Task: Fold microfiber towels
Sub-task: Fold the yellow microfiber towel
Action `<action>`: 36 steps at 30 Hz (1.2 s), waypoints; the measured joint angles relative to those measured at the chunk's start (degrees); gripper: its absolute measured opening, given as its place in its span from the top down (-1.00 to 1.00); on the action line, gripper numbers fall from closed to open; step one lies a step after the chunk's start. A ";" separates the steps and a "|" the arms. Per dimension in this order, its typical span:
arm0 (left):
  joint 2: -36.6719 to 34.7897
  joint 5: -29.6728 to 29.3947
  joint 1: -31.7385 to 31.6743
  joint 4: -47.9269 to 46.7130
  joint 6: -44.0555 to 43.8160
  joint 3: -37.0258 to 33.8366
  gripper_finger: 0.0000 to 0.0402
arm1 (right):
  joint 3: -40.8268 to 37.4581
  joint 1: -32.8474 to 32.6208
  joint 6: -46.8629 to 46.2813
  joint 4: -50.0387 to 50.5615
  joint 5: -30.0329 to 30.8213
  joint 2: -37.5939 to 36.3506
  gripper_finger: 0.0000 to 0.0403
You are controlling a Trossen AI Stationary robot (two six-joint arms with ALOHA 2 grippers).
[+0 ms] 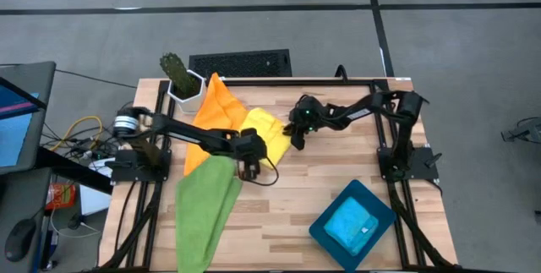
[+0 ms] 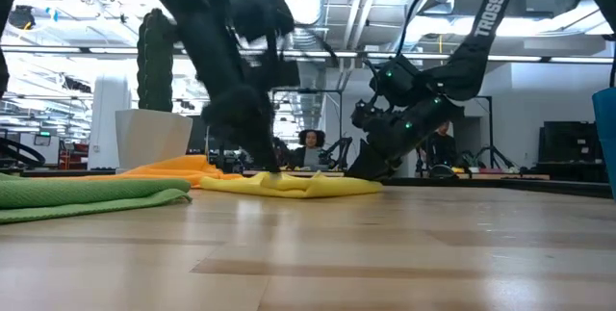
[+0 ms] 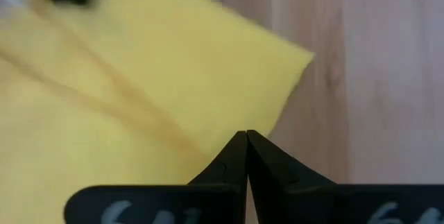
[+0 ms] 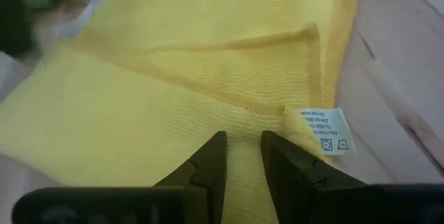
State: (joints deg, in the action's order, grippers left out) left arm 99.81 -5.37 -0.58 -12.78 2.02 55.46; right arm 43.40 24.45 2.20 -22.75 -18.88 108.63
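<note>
The yellow towel [image 1: 264,128] lies partly folded mid-table, its near part flat on the wood [image 2: 308,185]. My left gripper [image 1: 250,170] is shut and slants down at the towel's near edge, close to a corner [image 3: 295,61]. My right gripper [image 1: 297,140] is open a little, slanting down over the towel's right side beside its white label [image 4: 325,128]. The orange towel [image 1: 215,108] lies to the left of the yellow one, reaching farther back. The green towel [image 1: 205,205] lies at the near left, and the light blue towel [image 1: 352,225] lies folded in the teal tray [image 1: 319,226]. My left gripper's shut fingertips [image 3: 246,141] stand right at the yellow towel's edge, coming from above at a slant; I cannot tell whether they touch it. My right gripper's fingers [image 4: 211,148] stand just over the flat yellow cloth beside a stitched hem; nothing shows pinched between them, and whether they touch I cannot tell.
A white pot with a cactus [image 1: 184,83] stands at the far left corner. The tray sits at the near right. Bare wood [image 1: 296,197] lies between the green towel and the tray. People sit in the room beyond the table [image 2: 310,147].
</note>
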 joint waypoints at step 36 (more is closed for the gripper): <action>11.94 0.07 7.63 20.24 -23.15 -1.32 1.00 | 0.22 -5.73 -4.12 -8.05 -0.89 -3.83 0.41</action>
State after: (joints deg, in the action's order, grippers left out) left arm 111.74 -5.29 7.05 7.45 -21.12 54.14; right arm 43.62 18.72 -1.92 -30.81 -19.77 104.80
